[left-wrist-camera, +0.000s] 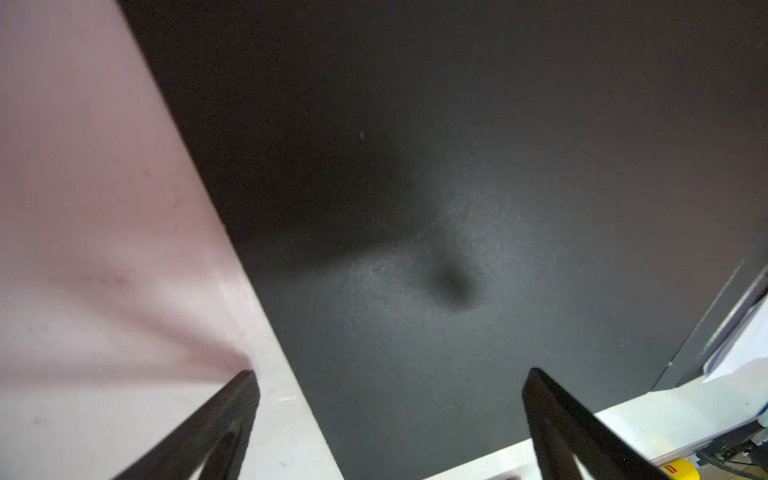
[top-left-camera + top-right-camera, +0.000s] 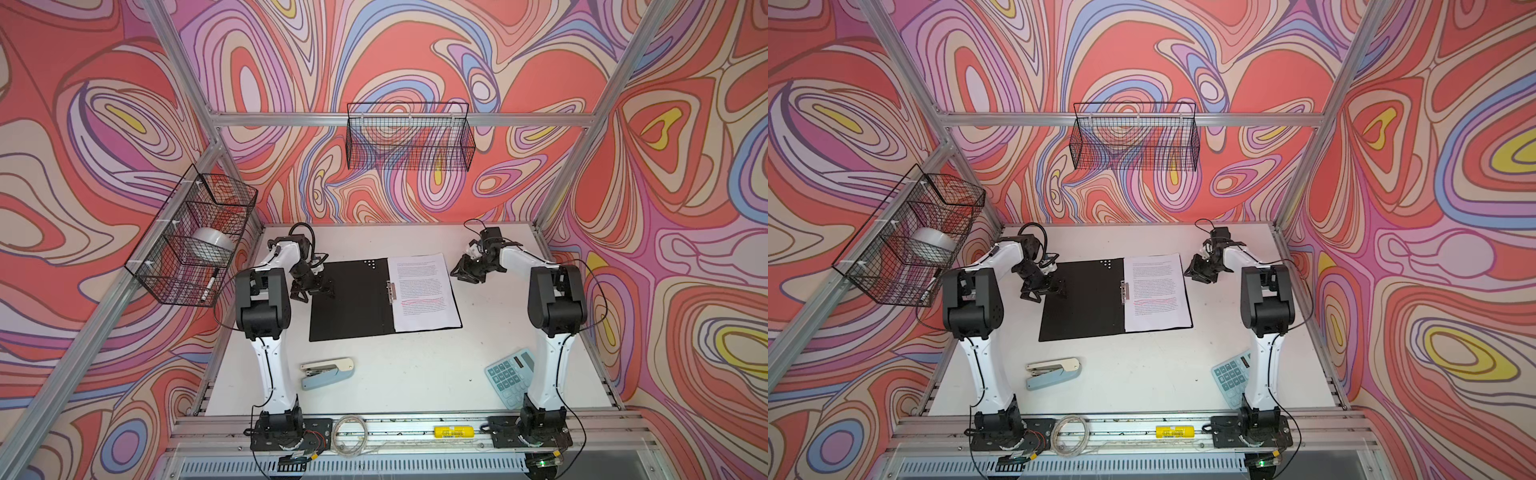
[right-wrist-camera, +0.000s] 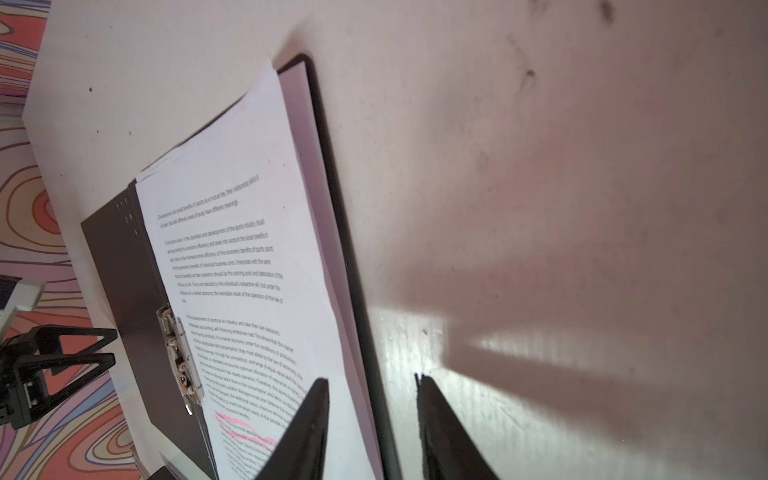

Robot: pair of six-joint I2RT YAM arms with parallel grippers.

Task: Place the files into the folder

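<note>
Left gripper (image 2: 313,293) jaws spread wide, empty, hovering low over the folder (image 2: 349,301) at the outer edge of its black left flap; in its wrist view one fingertip is over the table (image 1: 104,249), the other over the flap. Right gripper (image 2: 465,272) part-open, pinching nothing, just off the folder's right edge (in its wrist view that edge runs between the tips). Files (image 2: 424,291) lie flat on the right half, beside the metal clip (image 2: 391,291) at the spine; cannot tell if clamped. Folder open flat mid-table, spine running away from the robot base. Likely next: swing the left flap over rightward, left arm nearer
</note>
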